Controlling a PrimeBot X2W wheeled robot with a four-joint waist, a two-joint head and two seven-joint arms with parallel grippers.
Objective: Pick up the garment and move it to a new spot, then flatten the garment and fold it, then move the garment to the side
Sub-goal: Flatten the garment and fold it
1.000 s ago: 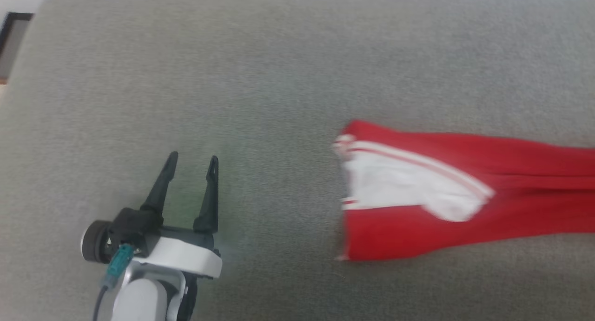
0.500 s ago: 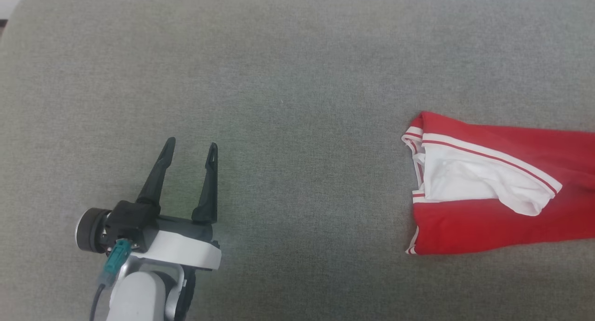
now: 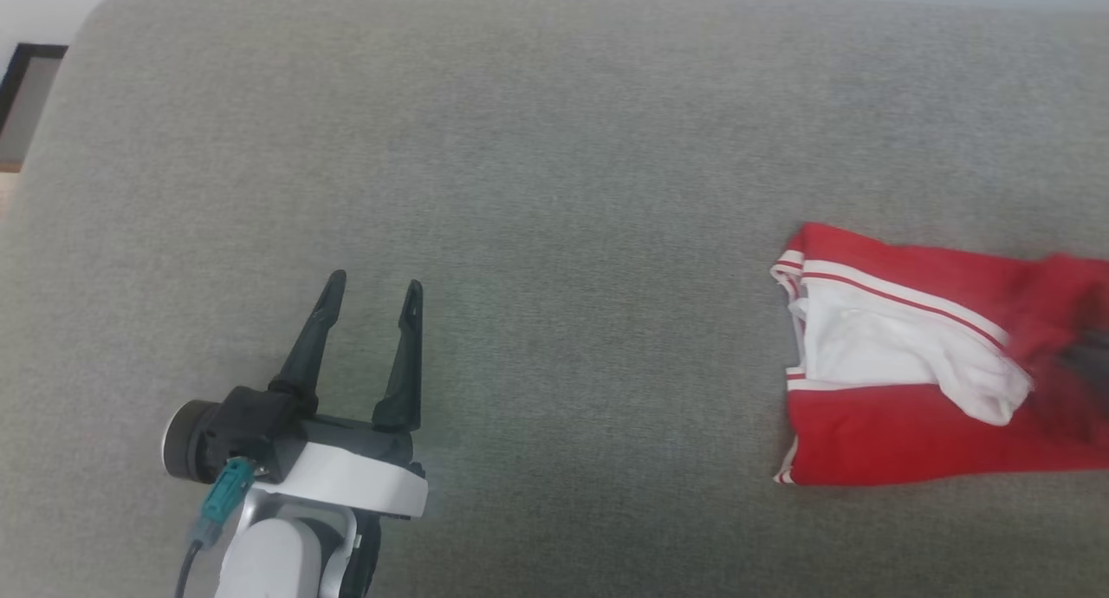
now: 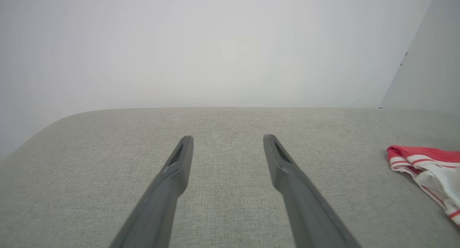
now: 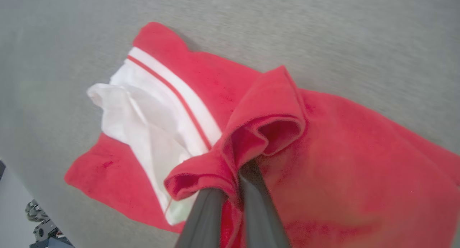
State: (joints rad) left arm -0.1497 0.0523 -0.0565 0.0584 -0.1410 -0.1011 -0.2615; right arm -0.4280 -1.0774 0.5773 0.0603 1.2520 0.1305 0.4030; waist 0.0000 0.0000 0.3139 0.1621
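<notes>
Right claw [image 5: 231, 183] clenched on a raised fold of the garment [image 5: 352, 158]; left claw [image 3: 375, 283] spread, idle. Likely mid-fold; final move aside not yet done.

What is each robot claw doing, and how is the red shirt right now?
Left claw, open, holding nothing, over the grey cushion.
Right claw, shut on a bunched fold of the red shirt.
Red shirt, folded into a strip, one fold pinched up, the rest lying on the cushion.

A grey fabric surface [image 3: 554, 147] bears the red-and-white garment [image 3: 866, 442] toward its right.
</notes>
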